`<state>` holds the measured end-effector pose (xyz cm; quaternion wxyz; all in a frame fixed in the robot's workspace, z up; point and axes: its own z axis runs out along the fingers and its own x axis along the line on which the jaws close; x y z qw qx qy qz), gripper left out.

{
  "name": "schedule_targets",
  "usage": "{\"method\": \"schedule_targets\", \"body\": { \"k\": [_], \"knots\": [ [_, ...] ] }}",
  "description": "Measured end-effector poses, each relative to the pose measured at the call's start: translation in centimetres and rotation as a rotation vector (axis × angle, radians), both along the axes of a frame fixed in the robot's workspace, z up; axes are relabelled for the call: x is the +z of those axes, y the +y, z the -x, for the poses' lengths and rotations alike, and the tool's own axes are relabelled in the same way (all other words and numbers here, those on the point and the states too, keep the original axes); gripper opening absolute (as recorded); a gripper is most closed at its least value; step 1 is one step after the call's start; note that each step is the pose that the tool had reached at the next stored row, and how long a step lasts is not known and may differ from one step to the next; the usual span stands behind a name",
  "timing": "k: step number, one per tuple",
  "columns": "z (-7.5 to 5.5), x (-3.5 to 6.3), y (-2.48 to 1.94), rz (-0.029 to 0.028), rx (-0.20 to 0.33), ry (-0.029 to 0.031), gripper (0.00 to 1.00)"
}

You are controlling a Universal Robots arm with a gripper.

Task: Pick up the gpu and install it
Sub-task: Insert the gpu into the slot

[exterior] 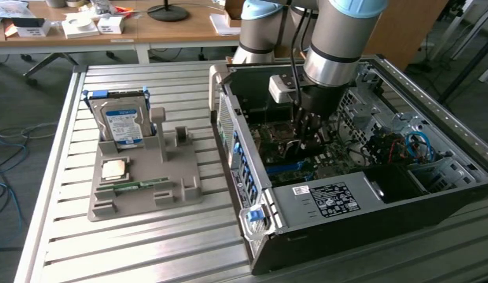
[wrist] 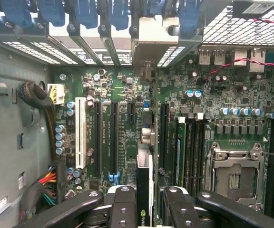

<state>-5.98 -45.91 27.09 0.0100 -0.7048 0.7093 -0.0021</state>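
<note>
One robot arm reaches steeply down into an open computer case [exterior: 346, 236] lying on a slatted metal table [exterior: 149, 247], its wrist pointing almost straight down. Its gripper [wrist: 149, 194] is about half closed, fingers [wrist: 123, 204] pressed to either side of the gpu [wrist: 144, 180]. The card is held edge-on over the green motherboard [wrist: 122, 85], alongside the long black expansion slots [wrist: 113, 137].

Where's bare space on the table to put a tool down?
Bare table slats on the camera side of the grey fixture, and behind the hard drive. Crowded: narrow gap between fixture and PC case; inside the case the gripper holds the gpu.
</note>
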Motion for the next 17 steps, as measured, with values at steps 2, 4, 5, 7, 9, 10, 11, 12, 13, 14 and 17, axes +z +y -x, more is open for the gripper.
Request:
{"method": "schedule_targets", "body": {
  "k": [2, 4, 5, 7, 9, 10, 11, 12, 13, 14, 17],
  "knots": [
    [0.03, -0.04, -0.01, -0.0001, 0.0, -0.0003, 0.27],
    [0.05, -0.16, 0.0, 0.0, 0.0, -0.0007, 0.27],
    [0.06, -0.25, 0.0, 0.0, 0.0, -0.0009, 0.27],
    [0.08, -0.41, 0.0, 0.0, 0.0, -0.0011, 0.27],
    [0.1, -0.56, 0.0, -0.0002, 0.0, -0.0013, 0.27],
    [0.11, -0.59, 0.0, 0.0001, 0.0, -0.0013, 0.27],
    [0.11, -0.58, 0.0, 0.0002, 0.0, -0.0012, 0.27],
    [0.11, -0.58, 0.0, 0.0002, 0.0, -0.0012, 0.27],
    [0.15, -0.59, 0.0, 0.0001, 0.0, -0.0013, 0.27],
    [0.21, -0.6, 0.0, -0.0001, 0.0, -0.0014, 0.27],
    [0.35, -0.6, 0.0, 0.0, 0.0, -0.0013, 0.27]
  ]
}}
